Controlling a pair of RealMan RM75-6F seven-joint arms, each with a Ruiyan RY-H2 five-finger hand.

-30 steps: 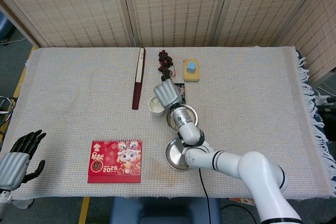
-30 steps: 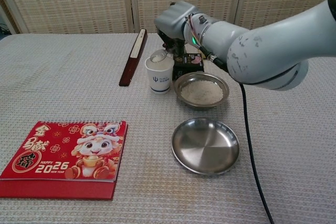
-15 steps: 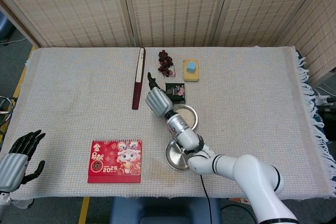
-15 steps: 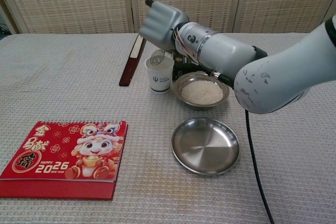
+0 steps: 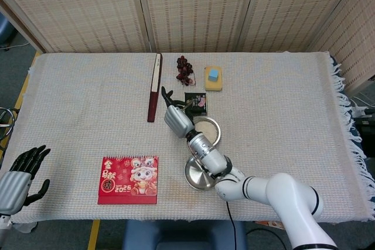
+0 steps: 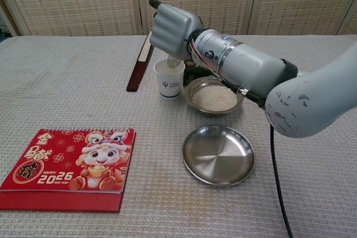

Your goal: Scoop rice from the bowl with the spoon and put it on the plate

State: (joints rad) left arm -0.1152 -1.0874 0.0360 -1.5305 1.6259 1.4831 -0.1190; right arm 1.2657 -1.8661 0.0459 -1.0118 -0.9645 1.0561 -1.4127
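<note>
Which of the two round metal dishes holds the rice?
The smaller steel bowl beside the white paper cup; the shallow steel plate nearer the camera is bare.

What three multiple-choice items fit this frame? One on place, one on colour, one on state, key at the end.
1. Where is the paper cup?
A. left of the rice bowl
B. on the calendar
C. inside the plate

2. What colour is the calendar cover?
A. blue
B. red
C. green

3. What is on the plate?
A. a heap of rice
B. a spoon
C. nothing

Key: 1 A, the chest view shows the cup standing beside the bowl on its left. 2 B, the cover is red with a cartoon figure and 2026 on it. 3 C, the steel plate is bare while the rice still lies in the bowl; the right hand is above the cup, and the left hand is at the table's near left corner.
</note>
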